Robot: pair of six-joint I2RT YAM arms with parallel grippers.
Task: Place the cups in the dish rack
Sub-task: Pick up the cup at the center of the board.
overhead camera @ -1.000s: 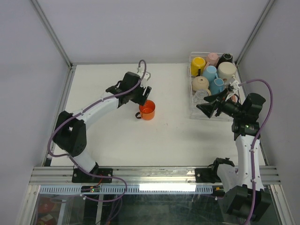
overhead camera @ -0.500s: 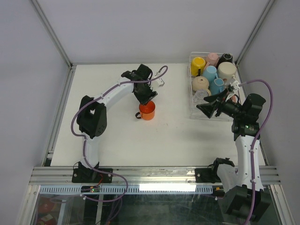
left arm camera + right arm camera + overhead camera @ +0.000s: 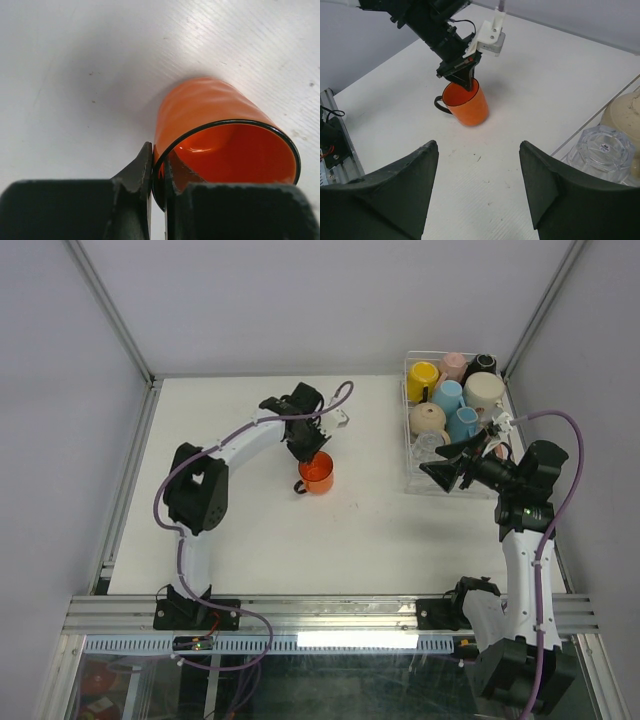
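Your left hand [image 3: 157, 162] pinches the rim of the orange handled mug [image 3: 210, 115]; lift it level, toward the clear rectangular dish rack [image 3: 408, 455] at two o'clock.

No legible text found. Small dark mark [image 3: 604, 148] on glass tumbler [image 3: 595, 162] base, 4 o'clock, right wrist view: unreadable.

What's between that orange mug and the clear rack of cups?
Nothing: in the top view, the table between the orange mug and the dish rack is bare.
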